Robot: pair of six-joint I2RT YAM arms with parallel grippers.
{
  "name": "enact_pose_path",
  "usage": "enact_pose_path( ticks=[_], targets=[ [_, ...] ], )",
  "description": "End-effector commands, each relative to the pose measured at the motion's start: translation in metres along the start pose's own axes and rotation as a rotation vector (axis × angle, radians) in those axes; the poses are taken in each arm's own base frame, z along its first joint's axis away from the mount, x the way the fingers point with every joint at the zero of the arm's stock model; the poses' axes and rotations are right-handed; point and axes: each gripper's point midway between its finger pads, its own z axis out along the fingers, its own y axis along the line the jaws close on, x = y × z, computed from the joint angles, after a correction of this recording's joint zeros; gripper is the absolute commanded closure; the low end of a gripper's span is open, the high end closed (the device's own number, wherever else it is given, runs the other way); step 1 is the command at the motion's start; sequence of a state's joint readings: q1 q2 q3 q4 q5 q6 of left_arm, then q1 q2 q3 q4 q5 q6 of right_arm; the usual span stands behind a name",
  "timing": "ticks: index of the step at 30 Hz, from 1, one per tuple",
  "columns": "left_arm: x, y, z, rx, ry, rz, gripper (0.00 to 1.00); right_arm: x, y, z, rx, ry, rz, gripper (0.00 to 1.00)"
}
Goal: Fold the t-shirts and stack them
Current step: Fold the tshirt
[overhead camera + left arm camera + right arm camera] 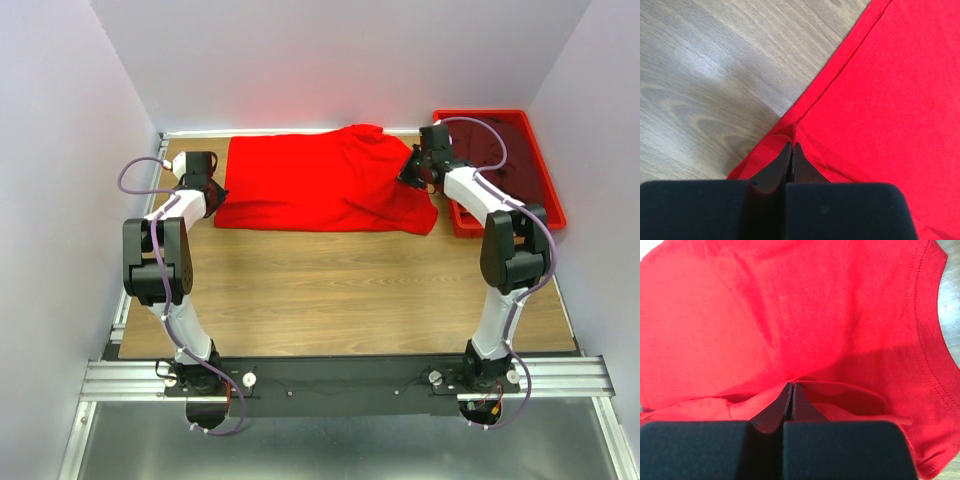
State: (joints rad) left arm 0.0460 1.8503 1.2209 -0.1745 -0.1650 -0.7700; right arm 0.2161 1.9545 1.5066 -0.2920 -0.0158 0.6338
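Note:
A bright red t-shirt (320,180) lies spread across the far part of the wooden table. My left gripper (213,190) sits at the shirt's left edge. In the left wrist view the gripper (792,146) is shut, with a small ridge of the red t-shirt's hem (850,55) pulled up between its tips. My right gripper (412,172) is on the shirt's right end. In the right wrist view it (792,385) is shut on a raised fold of the red t-shirt (790,315), and the neckline seam (922,315) curves at the right.
A rigid red plastic tray (548,190) stands at the far right, just beyond the right arm. Its inside (500,150) looks dark maroon, and cloth lies in it. Bare wood (340,290) stretches from the shirt to the arm bases. White walls close in the sides and back.

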Motion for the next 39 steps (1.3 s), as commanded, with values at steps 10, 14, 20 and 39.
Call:
enact_pose_path(
  ticks=[10,14,20,39],
  targets=[
    [-0.014,0.009,0.000,-0.018,-0.045,-0.010,1.00,0.005,-0.011,0.020,0.056,0.004,-0.023,0.99],
    [-0.016,0.010,0.000,-0.017,-0.044,-0.012,1.00,0.008,-0.015,0.024,0.067,0.011,-0.021,1.00],
    [-0.017,0.012,0.003,-0.019,-0.045,-0.011,1.00,0.009,-0.020,0.028,0.085,0.008,-0.020,0.99],
    [-0.026,-0.011,0.024,0.072,-0.036,0.037,1.00,0.009,-0.041,0.039,0.121,0.024,0.015,0.99]
  ],
)
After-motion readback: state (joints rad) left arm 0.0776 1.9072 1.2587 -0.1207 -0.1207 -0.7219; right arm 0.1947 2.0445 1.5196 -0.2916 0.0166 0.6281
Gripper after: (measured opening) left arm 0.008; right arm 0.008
